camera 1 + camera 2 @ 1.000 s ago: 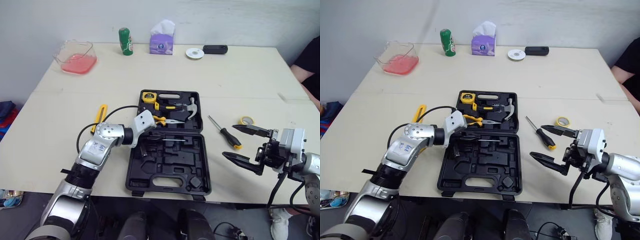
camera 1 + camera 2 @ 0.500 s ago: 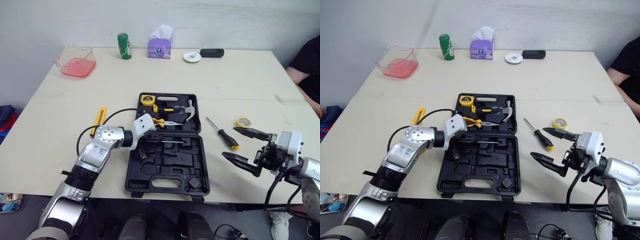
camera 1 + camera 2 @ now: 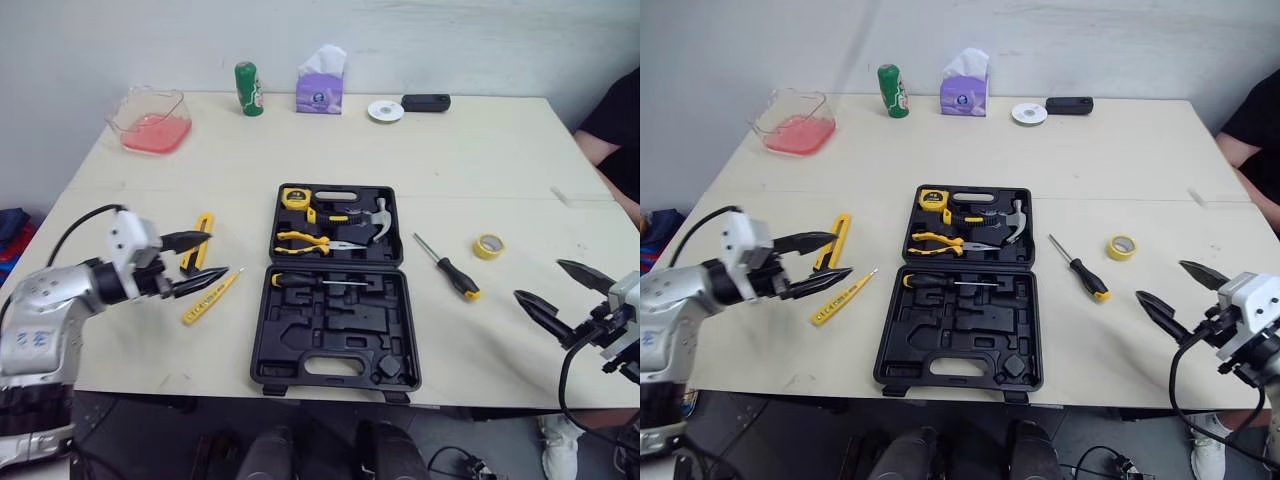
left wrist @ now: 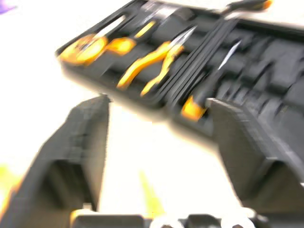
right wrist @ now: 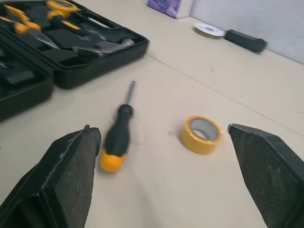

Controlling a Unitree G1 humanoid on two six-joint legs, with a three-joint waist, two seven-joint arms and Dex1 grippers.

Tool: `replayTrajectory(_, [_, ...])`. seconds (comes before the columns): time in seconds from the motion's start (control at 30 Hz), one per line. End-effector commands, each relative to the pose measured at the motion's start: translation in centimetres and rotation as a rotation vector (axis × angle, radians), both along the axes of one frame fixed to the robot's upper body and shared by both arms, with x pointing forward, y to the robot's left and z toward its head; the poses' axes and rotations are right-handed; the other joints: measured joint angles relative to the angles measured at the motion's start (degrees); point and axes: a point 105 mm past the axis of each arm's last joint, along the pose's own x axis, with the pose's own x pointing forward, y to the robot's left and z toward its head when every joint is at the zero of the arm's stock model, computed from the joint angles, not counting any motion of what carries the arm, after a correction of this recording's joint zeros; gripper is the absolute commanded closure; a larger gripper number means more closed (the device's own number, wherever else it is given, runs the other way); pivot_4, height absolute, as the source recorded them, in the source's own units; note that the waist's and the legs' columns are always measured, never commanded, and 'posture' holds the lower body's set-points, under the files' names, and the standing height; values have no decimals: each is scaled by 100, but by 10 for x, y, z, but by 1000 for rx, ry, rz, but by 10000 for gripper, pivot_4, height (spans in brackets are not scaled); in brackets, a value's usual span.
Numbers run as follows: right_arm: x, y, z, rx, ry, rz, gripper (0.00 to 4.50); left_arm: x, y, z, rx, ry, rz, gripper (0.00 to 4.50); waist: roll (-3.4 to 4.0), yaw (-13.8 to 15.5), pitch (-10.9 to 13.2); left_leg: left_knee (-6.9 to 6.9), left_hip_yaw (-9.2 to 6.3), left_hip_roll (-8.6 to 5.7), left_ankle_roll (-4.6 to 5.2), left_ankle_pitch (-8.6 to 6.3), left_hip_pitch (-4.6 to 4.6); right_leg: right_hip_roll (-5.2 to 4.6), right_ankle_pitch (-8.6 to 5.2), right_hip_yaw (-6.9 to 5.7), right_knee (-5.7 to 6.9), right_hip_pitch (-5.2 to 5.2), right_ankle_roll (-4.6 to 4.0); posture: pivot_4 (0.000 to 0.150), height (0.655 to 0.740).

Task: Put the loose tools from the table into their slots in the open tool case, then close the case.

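The black tool case (image 3: 335,372) lies open mid-table. Its far half holds a tape measure, yellow pliers (image 3: 305,240) and a hammer. A black and yellow screwdriver (image 3: 318,282) rests in a slot of the near half. My left gripper (image 3: 215,256) hangs open left of the case, over a yellow flat tool (image 3: 203,226) and near a yellow tester pen (image 3: 210,297). A loose screwdriver (image 3: 451,269) and a yellow tape roll (image 3: 489,245) lie right of the case. My right gripper (image 3: 538,280) stands open near the front right edge, holding nothing.
Along the far edge stand a pink container (image 3: 150,118), a green can (image 3: 247,88), a tissue box (image 3: 321,82), a white disc (image 3: 385,110) and a black object (image 3: 425,101). A person (image 3: 618,120) sits at the right edge.
My left gripper has pulled out of the case's near half, swung left and opened; the screwdriver stays in its slot. My right gripper has drawn back to the right.
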Motion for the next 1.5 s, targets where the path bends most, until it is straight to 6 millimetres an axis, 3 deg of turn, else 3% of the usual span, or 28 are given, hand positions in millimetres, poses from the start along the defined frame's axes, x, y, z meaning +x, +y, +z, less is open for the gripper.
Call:
replayTrajectory(0.03, [-14, -34, 9, -30, -52, -117, 0, -17, 59, 9, 3, -64, 238, 714, 1, -3, 1, -3, 1, 0, -1, -2, 1, 0, -1, 0, -4, 0, -1, 1500, 7400])
replayTrajectory(0.17, [-26, -67, 1, -23, -52, -237, 0, -52, 122, -2, 30, -71, 514, 714, 7, -36, 6, -8, 16, 8, 8, -17, -2, 5, -2, 2, -23, -2, -1, 1500, 7400])
replayTrajectory(0.23, [-28, -74, -2, -31, -47, -257, 0, -60, 138, -4, 30, -84, 599, 714, 7, -41, 7, -5, 22, 7, 17, -28, 2, -1, 0, 9, -25, 0, 2, 1500, 7400])
replayTrajectory(0.43, [-34, -90, -21, -10, -1, -320, 0, -82, 149, -16, -34, -47, 660, 714, 14, -50, 12, -7, 25, 9, -15, -52, 13, -9, 1, 22, -22, -1, 2, 1500, 7400])
replayTrajectory(0.57, [-30, -91, -23, 2, -9, -322, 0, -79, 143, -13, -55, -56, 633, 714, 26, -100, 19, -10, 32, 10, -16, -56, 12, -9, -1, 26, -23, -5, -1, 1500, 7400])
replayTrajectory(0.87, [-19, -54, -19, 63, -37, -202, 0, -58, 97, 6, -97, -76, 446, 714, 28, -135, 20, -17, 37, 13, -20, -57, 11, -8, -1, 31, -23, -12, -1, 1500, 7400])
replayTrajectory(0.97, [-14, -32, -12, 103, -21, -122, 0, -48, 75, 18, -101, -93, 351, 714, 32, -131, 22, -17, 42, 12, -18, -57, 5, -6, -1, 34, -23, -18, -1, 1500, 7400])
replayTrajectory(1.13, [-2, 35, 8, 212, 55, 103, 0, -30, 13, 40, -89, -130, 89, 714, 32, -121, 22, -8, 41, 14, -20, -53, 5, -6, 0, 39, -8, -19, 0, 1500, 7400])
replayTrajectory(1.27, [8, 53, 3, 192, 217, 63, 0, -30, -24, 44, -86, -116, -78, 714, 41, -117, 19, -13, 41, 14, -17, -51, -7, -1, -1, 40, -11, -34, -2, 1500, 7400])
replayTrajectory(1.4, [17, 80, 4, 203, 323, 137, 0, -35, -69, 46, -64, -82, -302, 714, 34, -118, 21, 4, 46, 11, 11, -29, -68, 9, 1, 37, 16, -88, 1, 1500, 7400])
replayTrajectory(1.5, [22, 85, -1, 176, 397, 127, 0, -39, -86, 49, -55, -87, -386, 714, 31, -109, 23, 5, 51, 8, 15, -24, -70, 11, 2, 36, 16, -87, 3, 1500, 7400])
